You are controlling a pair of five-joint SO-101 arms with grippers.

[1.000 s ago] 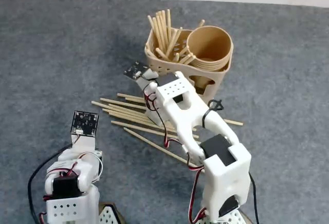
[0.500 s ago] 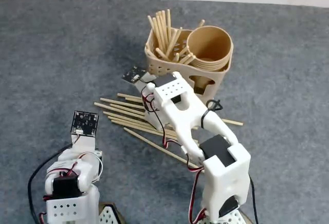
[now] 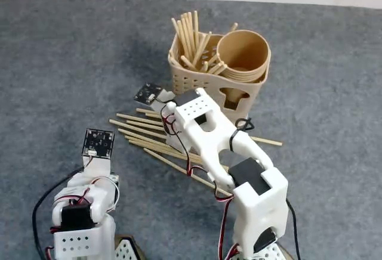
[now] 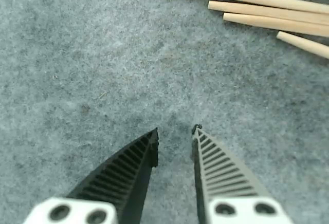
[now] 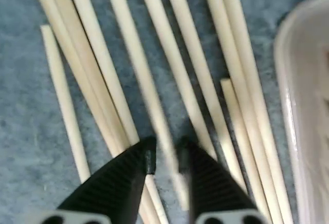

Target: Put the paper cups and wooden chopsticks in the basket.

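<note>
Pale wooden chopsticks [image 3: 140,133] lie fanned on grey carpet [image 3: 59,63] beside the beige slotted basket [image 3: 191,81] holding tan paper cups [image 3: 242,48]; right gripper [image 5: 164,157] jaws close around one stick, left gripper [image 4: 175,131] jaws stand slightly parted above bare carpet.

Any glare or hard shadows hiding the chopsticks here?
High view: even light, no glare; loose chopsticks cast thin shadows. Right wrist view: dark lines between chopsticks by the right hand. Left wrist view: faint shadow ahead of the left hand.
</note>
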